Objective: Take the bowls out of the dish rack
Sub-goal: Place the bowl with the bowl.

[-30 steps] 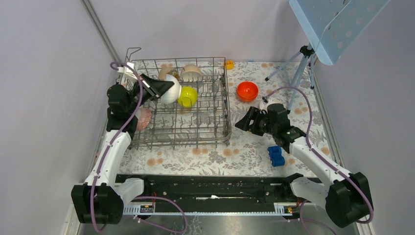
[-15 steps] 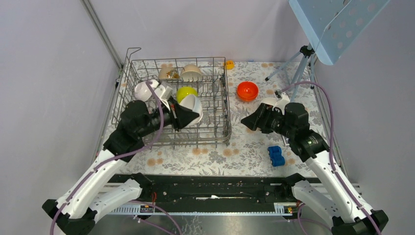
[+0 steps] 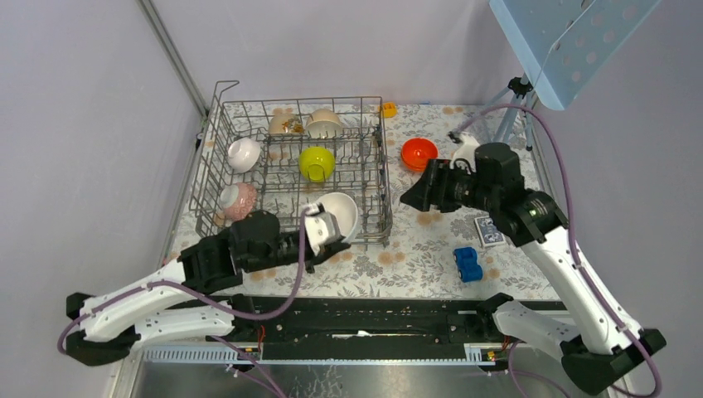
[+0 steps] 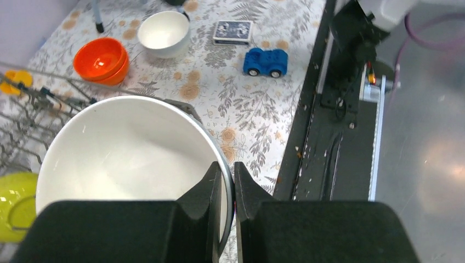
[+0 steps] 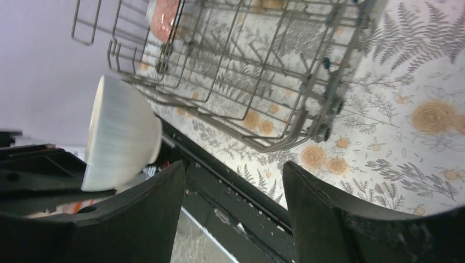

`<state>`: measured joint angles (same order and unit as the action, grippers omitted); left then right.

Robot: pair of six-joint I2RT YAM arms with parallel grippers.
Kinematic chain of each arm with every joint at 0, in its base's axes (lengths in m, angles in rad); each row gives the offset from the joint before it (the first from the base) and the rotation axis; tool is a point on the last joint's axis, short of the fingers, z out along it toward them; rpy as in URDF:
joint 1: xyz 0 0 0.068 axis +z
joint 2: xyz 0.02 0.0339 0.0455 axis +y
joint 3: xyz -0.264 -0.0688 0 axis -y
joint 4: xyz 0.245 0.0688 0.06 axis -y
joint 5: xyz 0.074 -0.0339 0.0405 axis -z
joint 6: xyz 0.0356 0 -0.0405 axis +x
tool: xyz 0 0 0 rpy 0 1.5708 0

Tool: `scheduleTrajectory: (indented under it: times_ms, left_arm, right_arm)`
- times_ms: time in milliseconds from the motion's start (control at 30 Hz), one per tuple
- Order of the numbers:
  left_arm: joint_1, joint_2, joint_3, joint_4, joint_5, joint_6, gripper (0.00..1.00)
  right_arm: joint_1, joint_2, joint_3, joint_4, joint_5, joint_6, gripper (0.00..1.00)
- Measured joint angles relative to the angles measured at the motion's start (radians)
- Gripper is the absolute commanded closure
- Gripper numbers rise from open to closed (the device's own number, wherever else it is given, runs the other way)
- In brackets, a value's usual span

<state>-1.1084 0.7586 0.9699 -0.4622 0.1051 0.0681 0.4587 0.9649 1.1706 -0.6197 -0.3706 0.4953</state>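
My left gripper [image 4: 229, 167] is shut on the rim of a plain white bowl [image 4: 129, 159], one finger inside and one outside. It holds the bowl [image 3: 338, 214] in the air at the near right corner of the grey wire dish rack [image 3: 375, 178]. The rack still holds a small white bowl [image 3: 243, 153], a pink-speckled one [image 3: 238, 201], a yellow-green one [image 3: 317, 162], a beige one [image 3: 324, 123] and a patterned one [image 3: 284, 124]. My right gripper [image 3: 419, 192] hangs open and empty right of the rack. In the right wrist view the held bowl [image 5: 118, 134] shows left of the right gripper [image 5: 234, 170].
Orange bowls [image 3: 419, 154] and a white bowl [image 4: 163, 34] sit on the flowered cloth right of the rack. A card deck [image 3: 489, 230] and a blue toy car [image 3: 468, 264] lie near the right arm. A tripod [image 3: 507, 108] stands at the back right.
My left arm carried the white bowl from over the rack's back middle to its near right corner. The right arm rose and swung toward the back, jaws still open.
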Motion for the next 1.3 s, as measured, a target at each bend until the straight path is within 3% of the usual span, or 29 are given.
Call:
scheduleTrajectory:
  times_ms: [167,333,767,1300]
  left_arm:
    - [-0.197,0.060,0.000,-0.043,-0.140,0.163,1.00]
    - [-0.279,0.106,-0.003,-0.128,-0.218,0.280,1.00]
    - [-0.287,0.160,0.021,-0.242,-0.179,0.388,1.00]
    - [-0.287,0.160,0.032,-0.246,-0.121,0.383,1.00]
  right_arm:
    - [0.166,0.115,0.124,-0.076,0.082,-0.046,0.29]
    - [0.269,0.182,0.217,-0.148,0.157,-0.079,0.31]
    - [0.567,0.343,0.370,-0.259,0.342,-0.119,0.38]
    - [0.624,0.382,0.339,-0.266,0.426,-0.118,0.46]
